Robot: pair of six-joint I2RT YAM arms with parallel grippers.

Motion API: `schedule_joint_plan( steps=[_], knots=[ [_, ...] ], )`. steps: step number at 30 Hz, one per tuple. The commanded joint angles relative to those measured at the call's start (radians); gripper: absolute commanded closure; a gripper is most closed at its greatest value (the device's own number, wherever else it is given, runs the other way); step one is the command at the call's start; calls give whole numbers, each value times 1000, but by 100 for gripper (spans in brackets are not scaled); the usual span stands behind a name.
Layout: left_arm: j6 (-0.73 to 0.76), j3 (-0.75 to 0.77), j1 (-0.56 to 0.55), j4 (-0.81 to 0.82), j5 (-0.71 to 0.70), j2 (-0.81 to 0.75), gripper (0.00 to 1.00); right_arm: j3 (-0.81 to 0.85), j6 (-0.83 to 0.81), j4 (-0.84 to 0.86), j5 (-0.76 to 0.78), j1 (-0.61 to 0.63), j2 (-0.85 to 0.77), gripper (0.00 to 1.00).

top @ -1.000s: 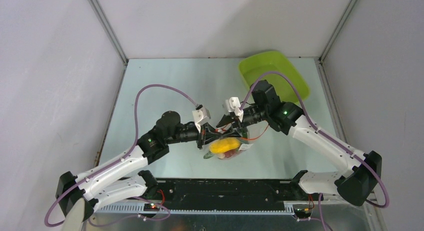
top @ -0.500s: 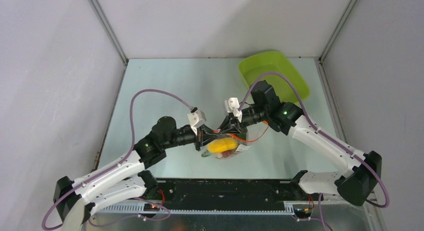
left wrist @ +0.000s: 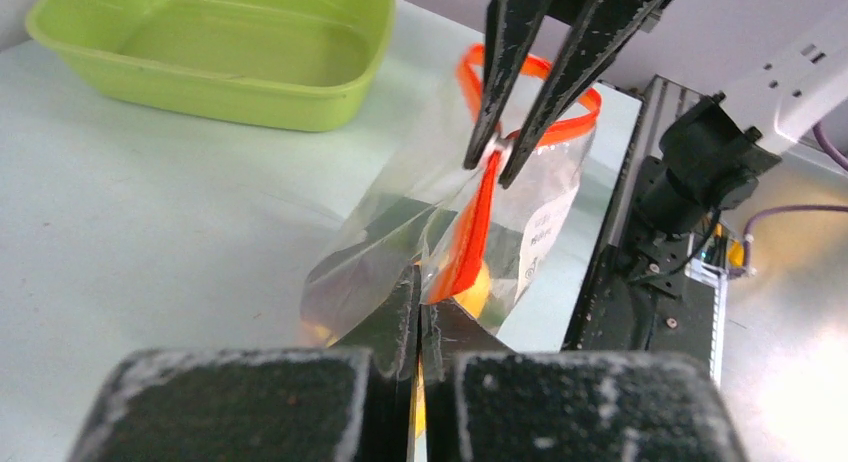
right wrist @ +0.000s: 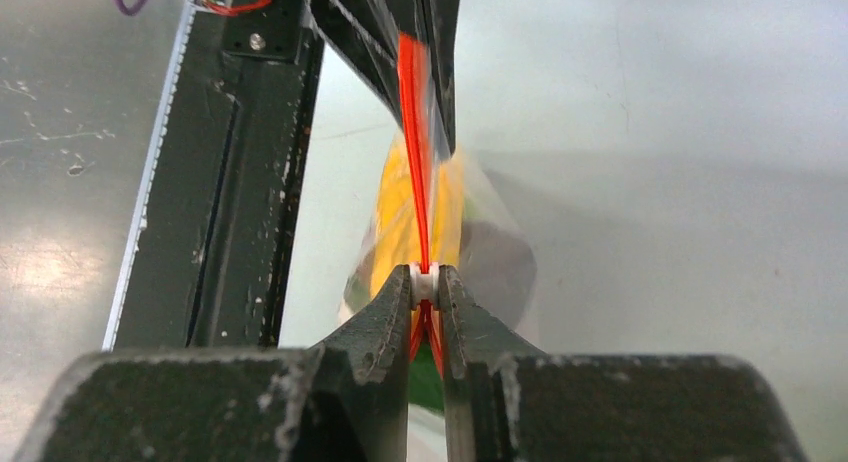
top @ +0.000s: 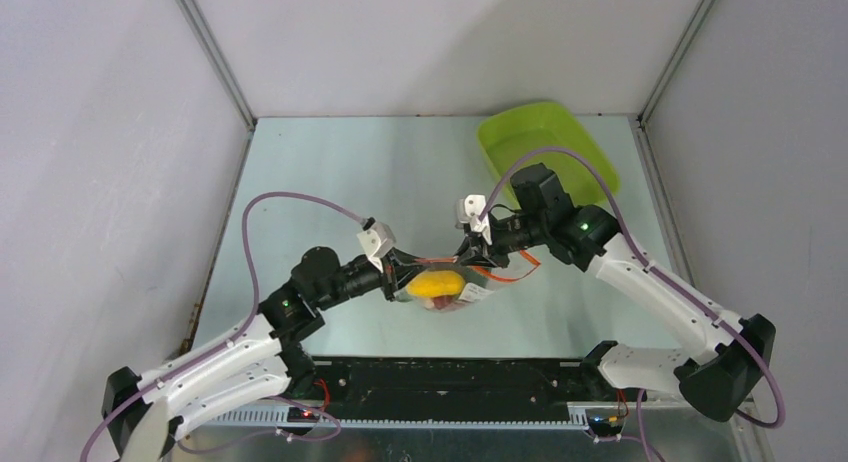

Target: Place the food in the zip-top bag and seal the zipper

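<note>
Both arms meet over the near middle of the table point(top: 340, 172), with the bag point(top: 462, 294) strung between them. The left gripper point(left wrist: 418, 297) is clamped fully shut on the left end of the orange-red zipper point(left wrist: 470, 232). The right gripper point(top: 470, 259) is pinched nearly closed on the small white slider point(right wrist: 424, 282) partway along that strip. The strip runs taut and straight between the two grips; past the slider it loops loose to the right. The bag hangs below the strip, and I can't tell if its bottom rests on the table. Inside are the yellow corn cob, something dark red just near of it, and a bit of green. The lime-green tray point(top: 590, 177) sits at the far right, well apart.
</note>
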Motion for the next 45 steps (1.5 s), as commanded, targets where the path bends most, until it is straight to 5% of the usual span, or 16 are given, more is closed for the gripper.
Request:
schedule_joint_plan(
  steps=[1, 8, 24, 41, 43, 44, 45],
  knots=[
    [-16, -28, 4, 89, -173, -56, 100, 37, 9, -121, 99, -30, -66, 86],
    [-29, -96, 4, 121, -350, -134, 100, 38, 45, -228, 213, -42, -101, 86],
    [-9, -112, 7, 112, -491, -131, 100, -15, 206, -395, 562, -104, -159, 87],
    [-59, -11, 77, 125, -493, 57, 100, -200, 321, 46, 643, -165, -310, 82],
    [-74, 1, 95, 124, -503, 80, 100, -210, 336, 113, 648, -168, -283, 73],
    [-93, 7, 108, 117, -509, 99, 100, -211, 344, 136, 660, -167, -273, 61],
    [-103, 23, 116, 111, -515, 109, 87, -211, 362, 179, 672, -167, -252, 53]
  ],
)
